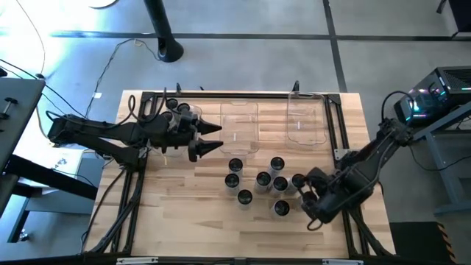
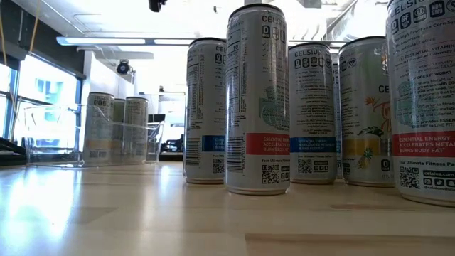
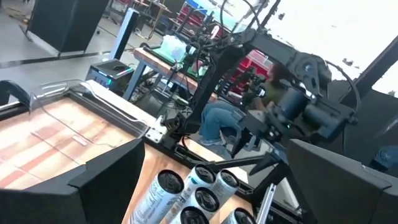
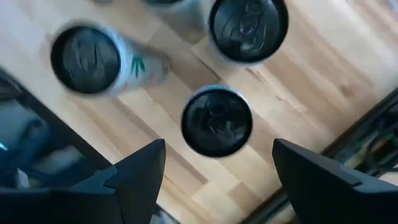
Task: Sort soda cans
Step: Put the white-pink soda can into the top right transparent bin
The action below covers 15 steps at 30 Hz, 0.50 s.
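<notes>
Here, soda cans (image 1: 263, 179) upright, long axes vertical, right gripper (image 1: 310, 193) jaws apart beside them, left gripper (image 1: 214, 138) jaws apart.

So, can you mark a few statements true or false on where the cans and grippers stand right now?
1. The right gripper is open above a loose soda can, holding nothing. True.
2. Every soda can is already in a bin. False: a cluster of cans stands loose on the wooden table.
3. The left clear bin has a few cans in it. True.
4. The left gripper is shut on a can. False: it is open and holds nothing, beside the middle bin.
</notes>
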Tool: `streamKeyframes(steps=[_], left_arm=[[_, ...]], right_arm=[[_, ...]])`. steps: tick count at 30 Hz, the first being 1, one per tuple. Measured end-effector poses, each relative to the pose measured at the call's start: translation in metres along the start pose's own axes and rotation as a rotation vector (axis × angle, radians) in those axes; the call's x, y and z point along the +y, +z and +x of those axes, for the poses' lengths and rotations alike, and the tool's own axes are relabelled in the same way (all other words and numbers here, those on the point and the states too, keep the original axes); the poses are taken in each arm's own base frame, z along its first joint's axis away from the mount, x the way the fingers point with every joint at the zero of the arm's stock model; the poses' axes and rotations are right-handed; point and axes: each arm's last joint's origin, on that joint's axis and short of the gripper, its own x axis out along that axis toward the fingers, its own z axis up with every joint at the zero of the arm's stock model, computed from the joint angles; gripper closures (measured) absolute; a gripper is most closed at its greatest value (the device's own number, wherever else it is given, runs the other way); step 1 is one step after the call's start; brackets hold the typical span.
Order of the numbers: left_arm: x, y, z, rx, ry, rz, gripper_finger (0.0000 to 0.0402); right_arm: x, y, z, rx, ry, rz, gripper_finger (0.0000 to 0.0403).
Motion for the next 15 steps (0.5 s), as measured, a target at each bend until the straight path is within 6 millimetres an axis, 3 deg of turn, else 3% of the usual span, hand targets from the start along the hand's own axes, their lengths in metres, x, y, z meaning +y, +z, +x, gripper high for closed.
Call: streamKeyframes(steps=[3, 7, 15], left_arm=[[0.001, 0.001, 0.000, -0.015, 0.020, -0.014, 0.0017], [0.001, 0.001, 0.000, -0.018, 0.025, -0.051, 0.0017], [0.001, 0.001, 0.000, -0.022, 0.031, -0.116, 0.0017]], right_arm=[[-0.002, 0.000, 0.000, 0.002, -0.018, -0.093, 0.0111], [-0.008, 0.009, 0.001, 0.064, -0.083, -0.037, 0.0111], [-0.008, 0.012, 0.002, 0.090, -0.081, -0.086, 0.0096]])
